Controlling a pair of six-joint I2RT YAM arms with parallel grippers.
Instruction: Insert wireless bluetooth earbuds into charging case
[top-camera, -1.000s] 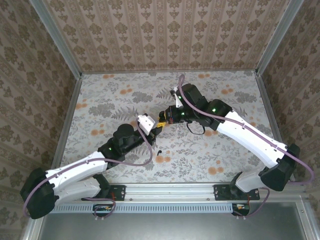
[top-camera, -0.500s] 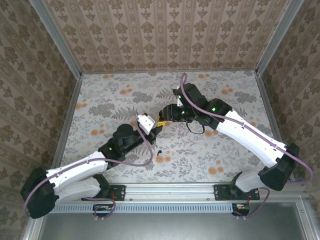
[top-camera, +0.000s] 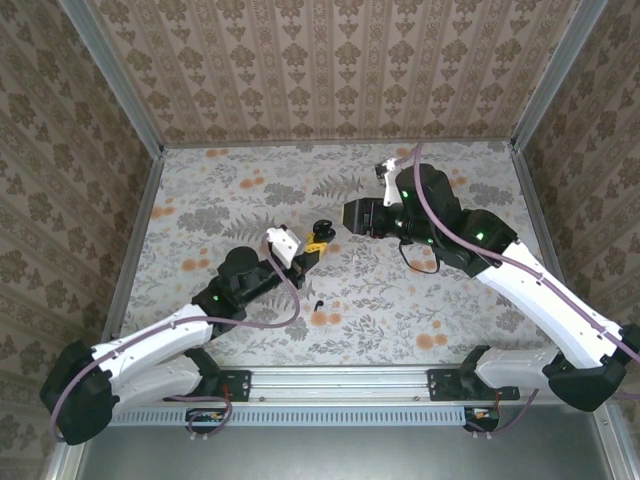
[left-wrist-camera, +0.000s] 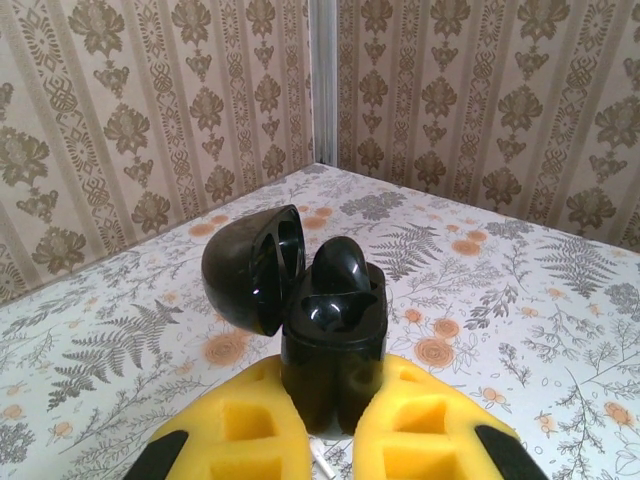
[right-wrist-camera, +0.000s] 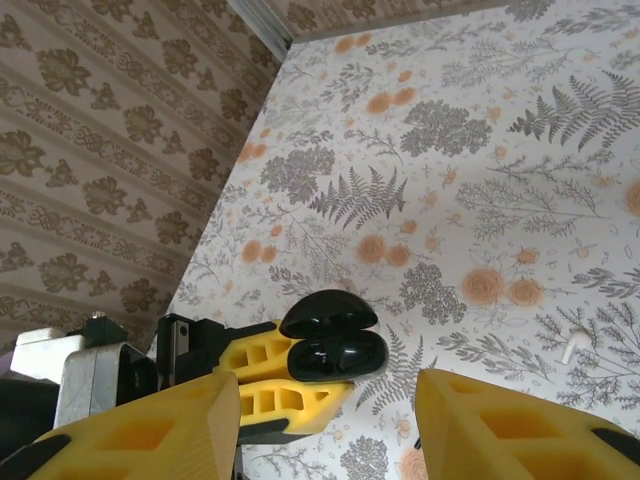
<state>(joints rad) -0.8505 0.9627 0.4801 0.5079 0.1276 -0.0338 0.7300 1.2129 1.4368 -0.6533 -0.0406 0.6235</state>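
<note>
My left gripper (top-camera: 313, 243) is shut on the black charging case (top-camera: 320, 229), which it holds upright above the table with the lid swung open. In the left wrist view the case (left-wrist-camera: 333, 340) stands between the yellow fingers (left-wrist-camera: 240, 430). A rounded black earbud (left-wrist-camera: 343, 268) sticks up from the far slot; the near slot looks hollow. The second earbud (top-camera: 317, 304), a tiny black hook, lies on the table in front of the case. My right gripper (top-camera: 352, 215) hangs open just right of the case, apart from it. The right wrist view looks down on the case (right-wrist-camera: 330, 352).
The floral table (top-camera: 400, 310) is walled on three sides by patterned panels (top-camera: 330, 70). A small white piece (right-wrist-camera: 570, 348) lies on the table right of the case. My two arms reach toward the middle from either side.
The right gripper has pulled back to the right and away from the case, its jaws open. The left gripper has hardly moved the case.
</note>
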